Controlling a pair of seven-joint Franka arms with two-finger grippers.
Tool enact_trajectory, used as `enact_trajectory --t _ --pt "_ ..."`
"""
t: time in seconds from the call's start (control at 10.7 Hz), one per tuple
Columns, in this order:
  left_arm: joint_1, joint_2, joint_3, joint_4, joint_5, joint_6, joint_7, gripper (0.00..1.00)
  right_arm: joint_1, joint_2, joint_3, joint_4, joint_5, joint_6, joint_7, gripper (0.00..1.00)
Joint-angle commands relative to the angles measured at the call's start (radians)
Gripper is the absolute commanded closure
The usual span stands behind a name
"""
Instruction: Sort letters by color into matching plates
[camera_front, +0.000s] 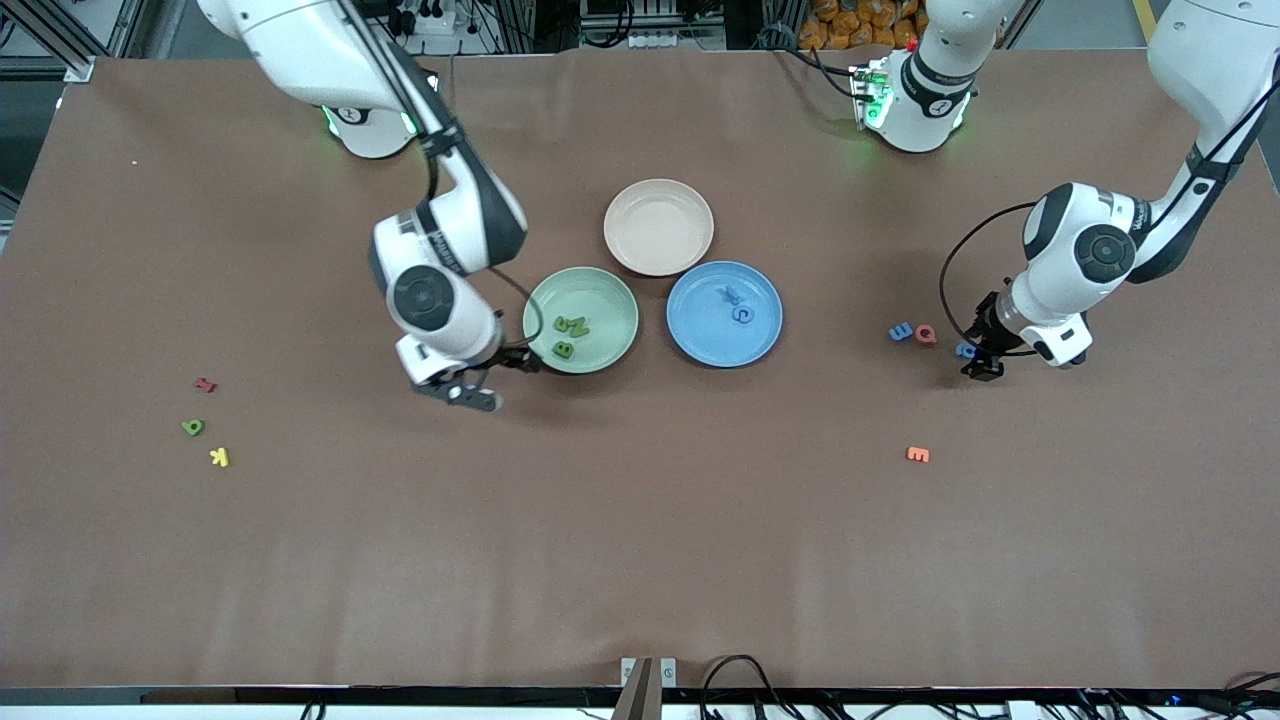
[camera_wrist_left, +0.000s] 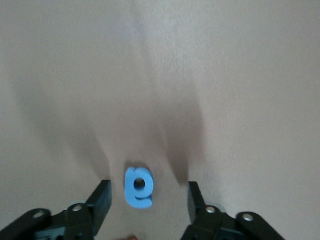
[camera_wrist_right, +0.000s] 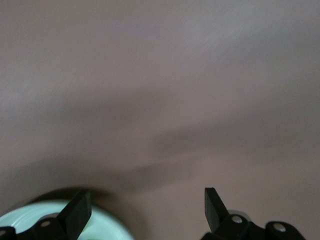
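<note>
While our left gripper (camera_wrist_left: 145, 202) straddles the blue letter (camera_wrist_left: 138, 186) on the table toward the left arm's end, jaws spread with gaps either side, we judge the pinch could skew: the piece lies nearer one finger, so closing may shove or tip it. Our right gripper (camera_front: 462, 388), spread wide and empty, hangs beside the mint green plate (camera_front: 612, 300); swinging away, it could clip that rim. The blue plate (camera_front: 700, 340) waits alongside.

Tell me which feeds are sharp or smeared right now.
Front view: crisp, evenly lit, soft shadows under both arms. Left wrist view: blue letter between the left gripper fingers reads clearly, tabletop soft. Right wrist view: motion-smeared tabletop; only the right gripper and green plate edge are recognisable.
</note>
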Motion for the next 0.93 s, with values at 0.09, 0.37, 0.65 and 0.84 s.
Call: enact_trajectory --t 0.09,0.37,0.65,0.84 --pt "0.023 0.014 0.016 -0.008 0.078 0.037 -0.034 0.32 -0.232 -0.059 0.011 -0.014 -0.075 -0.012 -0.237 0.0" --pt "0.021 0.012 0.014 -0.009 0.078 0.037 -0.037 0.33 -0.397 -0.055 0.023 -0.014 -0.147 -0.006 -0.347 0.0" --pt "0.021 0.014 0.016 -0.011 0.079 0.037 -0.037 0.35 -0.532 -0.046 0.028 -0.017 -0.211 -0.005 -0.396 0.0" --pt "0.021 0.014 0.016 -0.012 0.079 0.037 -0.037 0.38 -0.629 -0.041 0.036 -0.012 -0.219 0.014 -0.458 0.0"
